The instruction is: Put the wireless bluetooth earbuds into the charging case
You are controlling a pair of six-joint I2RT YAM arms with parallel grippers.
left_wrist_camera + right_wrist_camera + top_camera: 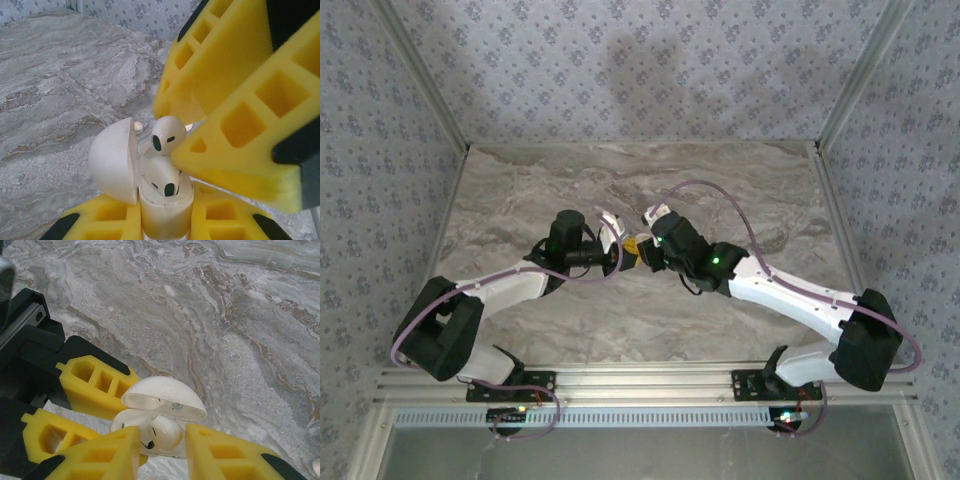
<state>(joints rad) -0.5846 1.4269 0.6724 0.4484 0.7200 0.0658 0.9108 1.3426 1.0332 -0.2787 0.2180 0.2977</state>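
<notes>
At mid-counter, where both arms meet: left claw clenched on the lower body of the charging case, yellow fingers pressing on both its sides. Crowding in from the opposite side: right claw, its yellow fingers flanking the case mouth and blocking much of the left wrist view's right half. Around the workspace: patterned walls, aluminium rail at the near edge, purple cables looping over the arms.

Hard to make out:
- Right claw pinching the upper earbud or merely bracketing it: cannot tell. Fingers slightly apart, one touching the bud.
- Case bottom cut off at the lower edge of the left wrist view.
- From overhead, case largely hidden between the two wrists.
- Small pale round object on the counter, clipped at the corner of the right wrist view; identity unclear.

Orientation:
- Case upright in the left claw, long axis running out along the fingers, mouth facing away from that wrist.
- Lid hinged open to the left in the left wrist view, hollow side toward the buds.
- Lower earbud seated in its well; upper one just above it at the mouth.
</notes>
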